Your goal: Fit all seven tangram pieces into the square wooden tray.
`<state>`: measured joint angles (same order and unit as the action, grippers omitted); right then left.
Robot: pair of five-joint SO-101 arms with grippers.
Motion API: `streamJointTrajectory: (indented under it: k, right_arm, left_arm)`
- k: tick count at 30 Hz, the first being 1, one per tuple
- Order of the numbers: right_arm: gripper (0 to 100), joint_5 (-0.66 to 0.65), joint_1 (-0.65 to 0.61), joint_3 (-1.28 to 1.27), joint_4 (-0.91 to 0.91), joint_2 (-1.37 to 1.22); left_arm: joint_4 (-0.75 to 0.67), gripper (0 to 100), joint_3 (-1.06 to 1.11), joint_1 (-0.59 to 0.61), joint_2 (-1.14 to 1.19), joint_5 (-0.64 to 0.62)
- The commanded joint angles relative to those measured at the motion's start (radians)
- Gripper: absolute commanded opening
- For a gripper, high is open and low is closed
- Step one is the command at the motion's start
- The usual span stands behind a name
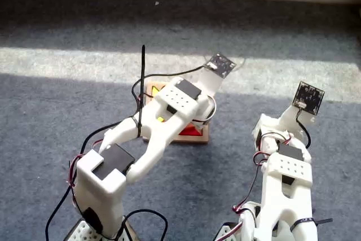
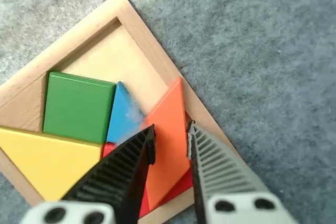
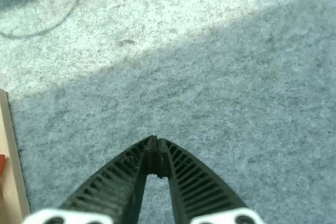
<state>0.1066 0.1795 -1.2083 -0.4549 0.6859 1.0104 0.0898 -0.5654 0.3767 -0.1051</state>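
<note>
The square wooden tray (image 2: 137,30) lies on grey carpet and holds a green square (image 2: 79,107), a blue triangle (image 2: 124,115), a yellow triangle (image 2: 44,162) and a red piece (image 2: 108,148). An orange piece (image 2: 169,129) lies tilted over the red piece, near the tray's rim. My left gripper (image 2: 170,139) is shut on the orange piece, one finger against each of its edges. In the high view the left arm (image 1: 169,111) covers most of the tray (image 1: 202,135). My right gripper (image 3: 156,144) is shut and empty above bare carpet, beside the tray's edge (image 3: 9,156).
Grey carpet surrounds the tray, with a sunlit band (image 1: 67,63) across the far side. The right arm (image 1: 287,167) stands folded to the right of the tray. Black cables (image 1: 141,83) hang around the left arm.
</note>
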Motion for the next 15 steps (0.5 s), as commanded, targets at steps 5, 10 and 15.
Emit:
streamJointTrajectory:
  k: [5, 10, 15]
  right_arm:
    - [1.0, -0.009, 0.005, 0.012, 0.022, 0.030]
    - [1.0, -0.009, 0.007, 0.012, 0.022, 0.030]
    - [1.0, -0.009, 0.007, 0.012, 0.022, 0.030]
  left_arm:
    - [0.035, 11, -0.015, -0.024, 0.004, 0.006]
    - [0.068, 12, -0.007, -0.015, -0.058, 0.006]
    - [0.058, 15, 0.067, -0.018, -0.139, 0.008]
